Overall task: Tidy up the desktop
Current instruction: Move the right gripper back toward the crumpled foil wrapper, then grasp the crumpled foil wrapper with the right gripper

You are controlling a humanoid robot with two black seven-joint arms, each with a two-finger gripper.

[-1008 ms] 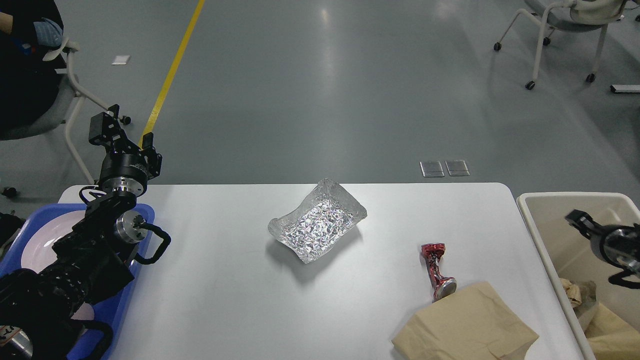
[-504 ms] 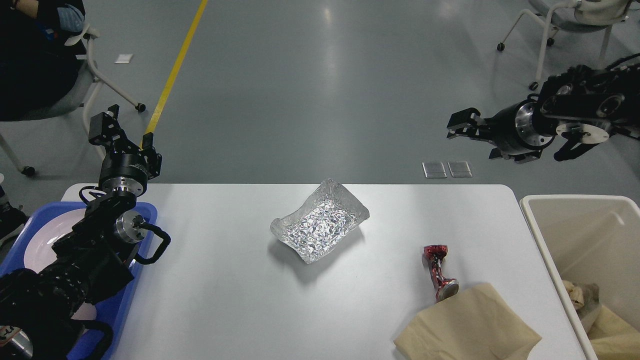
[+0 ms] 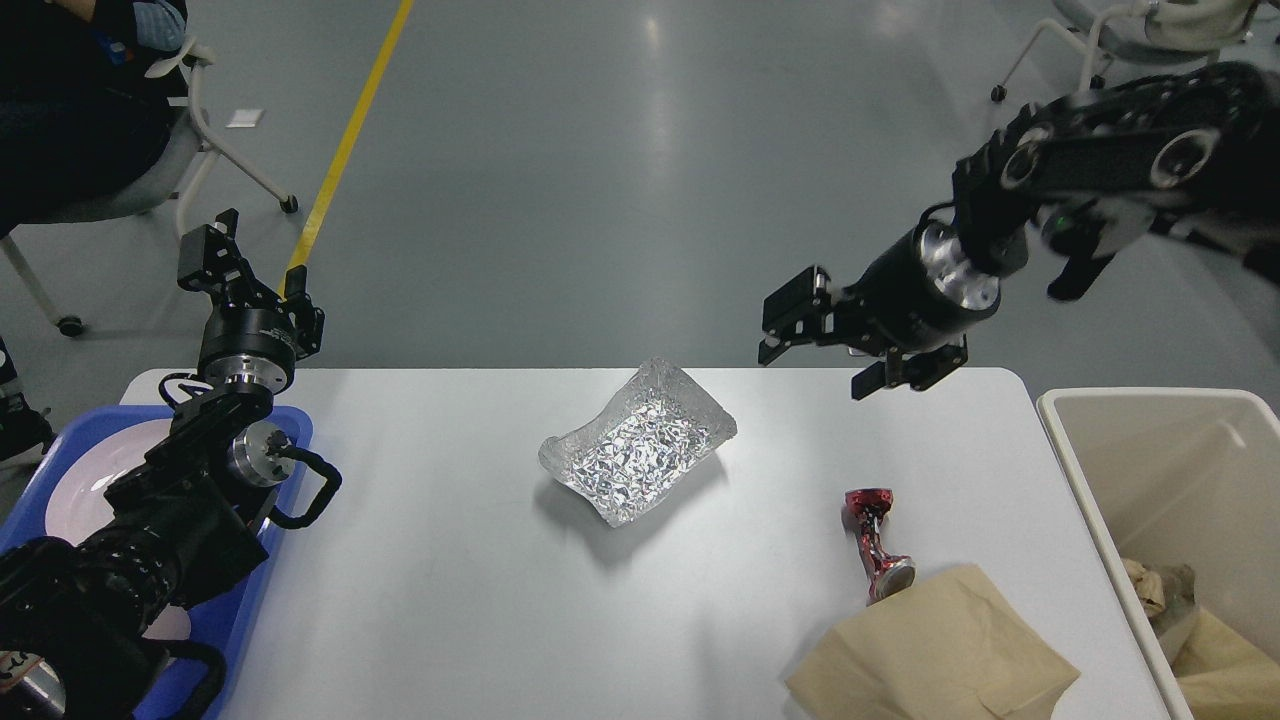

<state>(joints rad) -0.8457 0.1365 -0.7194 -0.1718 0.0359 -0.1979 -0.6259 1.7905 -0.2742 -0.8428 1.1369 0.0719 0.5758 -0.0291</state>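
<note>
The right pincer [image 3: 790, 322] hangs in the air above the far edge of the table, its two fingers parted with a visible gap and nothing between them. A second ago it was low over the beige rectangular plastic bin [image 3: 1060, 440] at the right end; half a second ago it was high at about two o'clock of the scene, and now it has swung inward and down toward the middle. I read that as one drop finished and the arm coming back for the next piece.

At about seven o'clock from that pincer, near but apart, lies the crumpled silver foil tray [image 3: 640, 452], which looks the likeliest target. At about five o'clock from it sits the crushed red metal can [image 3: 877, 540], its lower end touching the creased brown paper sheet [image 3: 930, 655] at the near right corner.

All three rest on the large white matte table [image 3: 450, 560], so the tidying is clearly unfinished; the bin already holds some crumpled brown paper.

Far off at nine o'clock, the left pincer [image 3: 210, 260] hovers above the blue plastic tray [image 3: 285, 420] with a white plate in it, unmoved across the second; its fingers are parted wide with nothing between them
</note>
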